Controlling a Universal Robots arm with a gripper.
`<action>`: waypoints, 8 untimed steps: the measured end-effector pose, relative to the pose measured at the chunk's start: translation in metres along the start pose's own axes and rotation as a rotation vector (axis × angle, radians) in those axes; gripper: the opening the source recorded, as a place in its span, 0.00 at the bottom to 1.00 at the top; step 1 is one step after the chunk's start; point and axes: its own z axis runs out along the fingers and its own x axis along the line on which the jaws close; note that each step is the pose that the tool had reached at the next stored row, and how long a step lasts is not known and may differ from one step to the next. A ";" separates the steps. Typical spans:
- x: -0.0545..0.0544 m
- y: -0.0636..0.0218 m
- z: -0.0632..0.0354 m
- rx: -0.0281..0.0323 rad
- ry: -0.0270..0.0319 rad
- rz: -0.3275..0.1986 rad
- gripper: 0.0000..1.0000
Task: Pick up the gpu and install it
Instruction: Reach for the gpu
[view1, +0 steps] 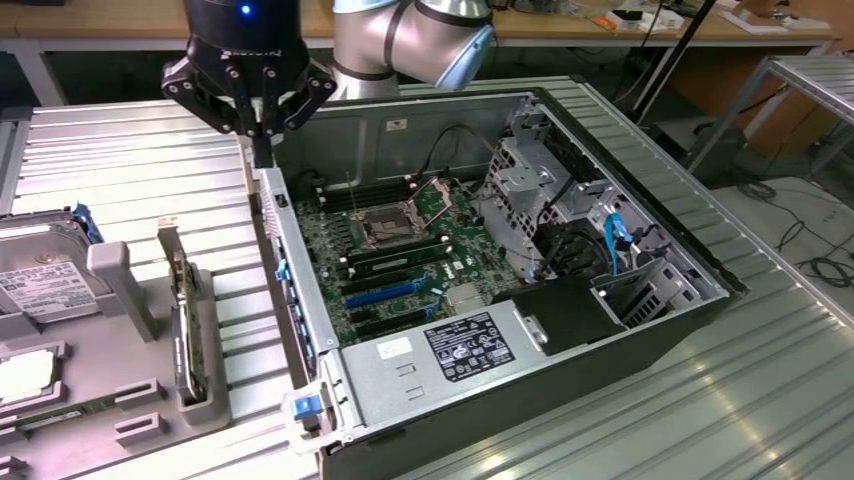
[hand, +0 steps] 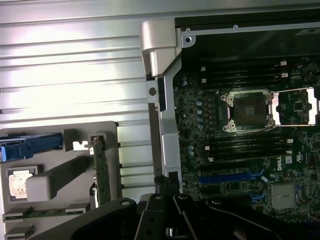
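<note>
the exterior view is looking down from high up and off to one side, slanting across the open computer case and the ribbed table. it is standing far enough back to be taking in most of the case and the arm's gripper. the wrist view is facing straight down and sitting much nearer. both are sharing the motherboard with its cpu socket, the case's rear wall and the grey tray beside it.
</note>
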 end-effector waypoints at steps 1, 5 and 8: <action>0.001 -0.0001 0.0000 0.0000 0.0000 0.000 0.11; 0.005 -0.0004 -0.0001 0.0000 0.0000 0.000 0.11; 0.007 -0.0005 -0.0001 0.0000 0.0000 0.000 0.11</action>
